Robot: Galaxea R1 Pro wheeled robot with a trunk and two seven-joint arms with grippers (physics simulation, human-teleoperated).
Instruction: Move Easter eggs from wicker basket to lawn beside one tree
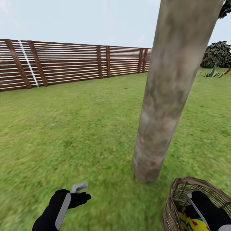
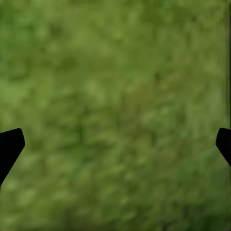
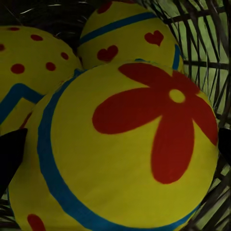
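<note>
- Reaching down into the small round brown woven wicker basket, the right gripper hangs over the three yellow Easter eggs; its dark fingertips sit spread at either side of the flower-painted egg, not visibly pressing on it.
- Behind it lie the red-dotted egg and the heart-painted egg, all touching one another inside the basket, which stands on the mottled green lawn just beside the thick pale grey-brown tree trunk.
- Risk: the egg is round and smooth, so closing off-centre could squirt it sideways against its neighbours or deeper into the basket.
- Risk: the basket is taller than wide, so a fingertip catching the woven wall, or a lift that drags the egg against the rim, could tip it over.
- Risk: the arm fills much of the basket mouth in the head view, hiding the grasp.
- The left gripper hovers over bare grass, its fingers wide apart and empty.
</note>
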